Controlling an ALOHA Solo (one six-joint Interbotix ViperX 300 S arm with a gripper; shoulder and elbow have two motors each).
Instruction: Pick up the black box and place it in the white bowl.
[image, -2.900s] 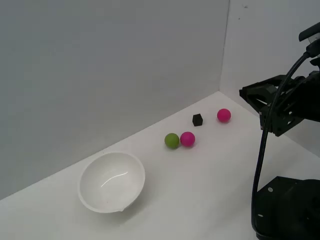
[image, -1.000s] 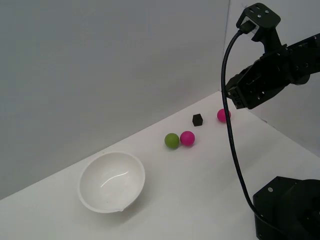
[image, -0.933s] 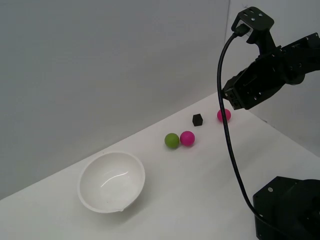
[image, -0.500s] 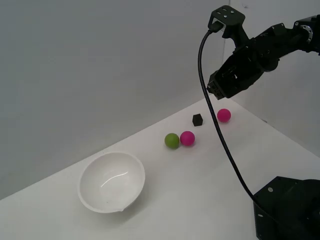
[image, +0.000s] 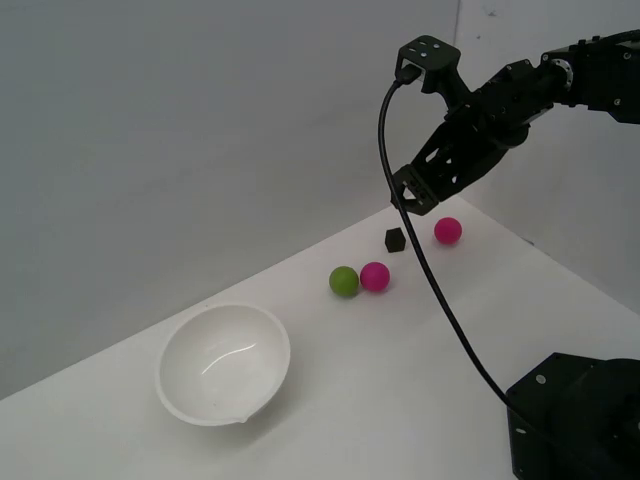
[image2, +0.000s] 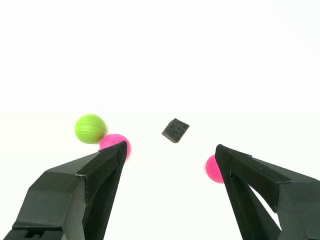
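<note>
Box (image2: 175, 130) beyond spread gripper (image2: 171, 150)

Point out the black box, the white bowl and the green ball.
black box (image2: 175, 130), wrist view, its top face.
white bowl (image: 268, 338), exterior view, its rim on the view's right.
green ball (image: 344, 281), exterior view, its middle.

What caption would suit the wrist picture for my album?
Open hand hovering over a small black box, with a green ball and two pink balls nearby.

Grey walls (image: 200, 150), white tabletop (image: 400, 370).
</note>
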